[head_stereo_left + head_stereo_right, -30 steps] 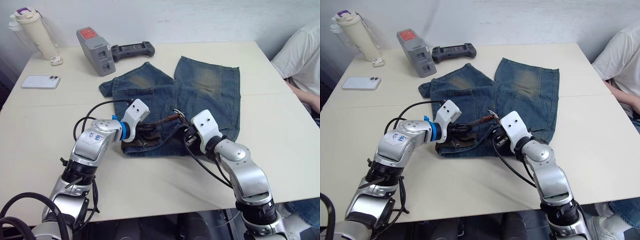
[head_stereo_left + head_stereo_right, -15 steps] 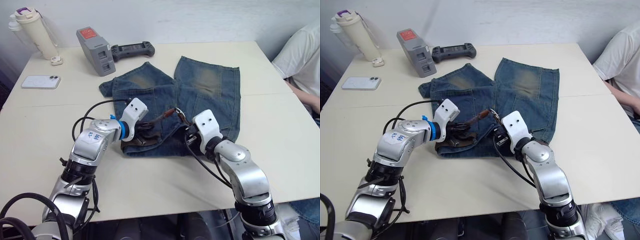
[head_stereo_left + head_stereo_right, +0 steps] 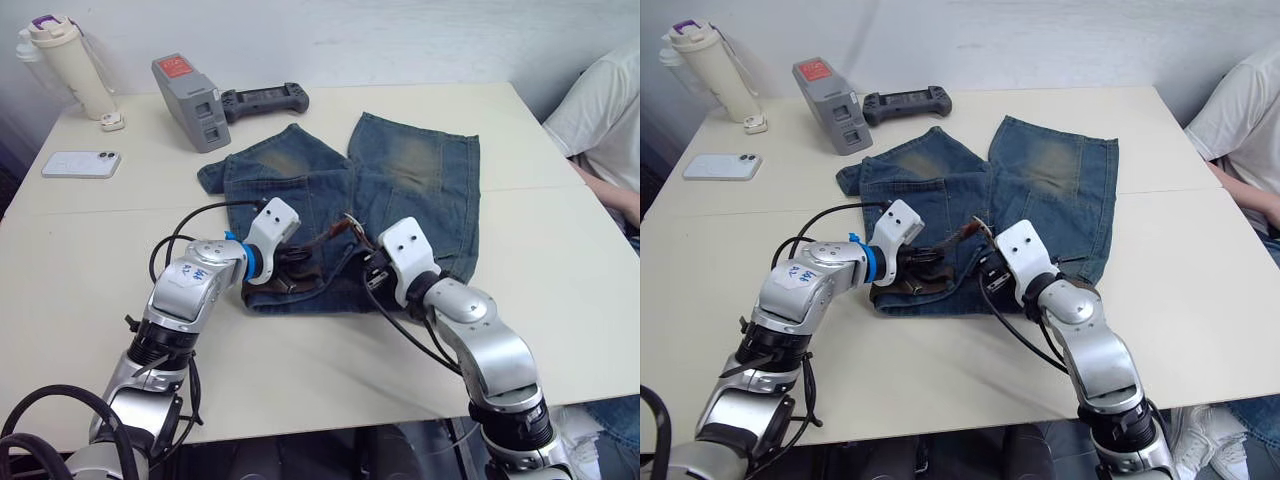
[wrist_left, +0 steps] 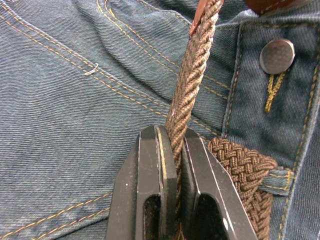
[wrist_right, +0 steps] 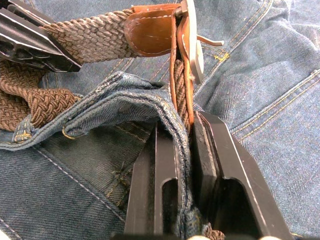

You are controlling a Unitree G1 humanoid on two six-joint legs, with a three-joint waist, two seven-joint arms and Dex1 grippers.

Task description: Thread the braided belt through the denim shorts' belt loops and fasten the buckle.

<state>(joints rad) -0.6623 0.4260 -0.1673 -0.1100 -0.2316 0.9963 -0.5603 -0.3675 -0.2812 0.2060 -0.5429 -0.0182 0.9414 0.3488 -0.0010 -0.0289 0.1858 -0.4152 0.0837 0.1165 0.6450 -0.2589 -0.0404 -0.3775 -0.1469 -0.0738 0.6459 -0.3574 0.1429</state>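
1. Shorts (image 3: 400, 180): flat on the table (image 3: 560, 250).
2. Left gripper (image 4: 175, 150): clamped on the belt (image 4: 192, 80), over the shorts' waistband.
3. Right gripper (image 5: 185, 145): pinching belt and waistband beside the buckle (image 5: 192, 35).

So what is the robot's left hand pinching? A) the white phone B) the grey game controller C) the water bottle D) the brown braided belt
D: the left gripper has its two black fingers shut on the braided belt, which lies over the denim shorts.
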